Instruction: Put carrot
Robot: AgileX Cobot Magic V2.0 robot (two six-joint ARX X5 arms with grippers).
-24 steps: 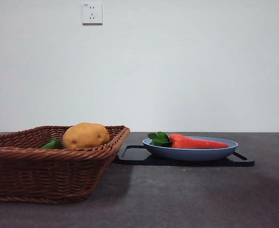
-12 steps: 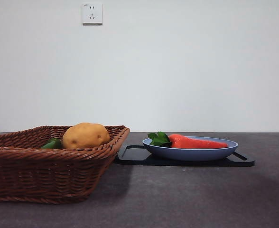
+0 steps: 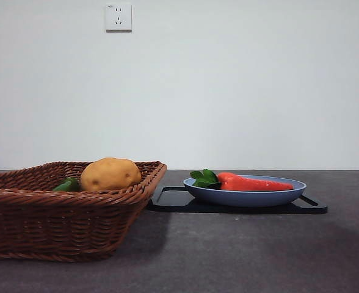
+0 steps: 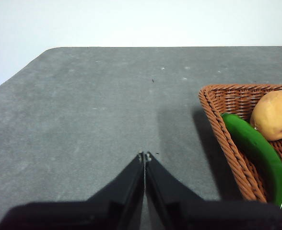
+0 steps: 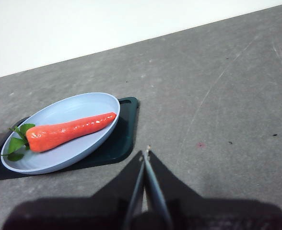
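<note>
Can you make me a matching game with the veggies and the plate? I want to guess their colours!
Things:
1. carrot
2. potato
3. cucumber
4. plate

Colours:
A. green
B. light blue
C. red-orange
D. tan-yellow

Pairs: 1-C, 2-D, 3-A, 4-B

Red-orange carrot [image 3: 253,182], blue plate [image 3: 246,197]
</note>
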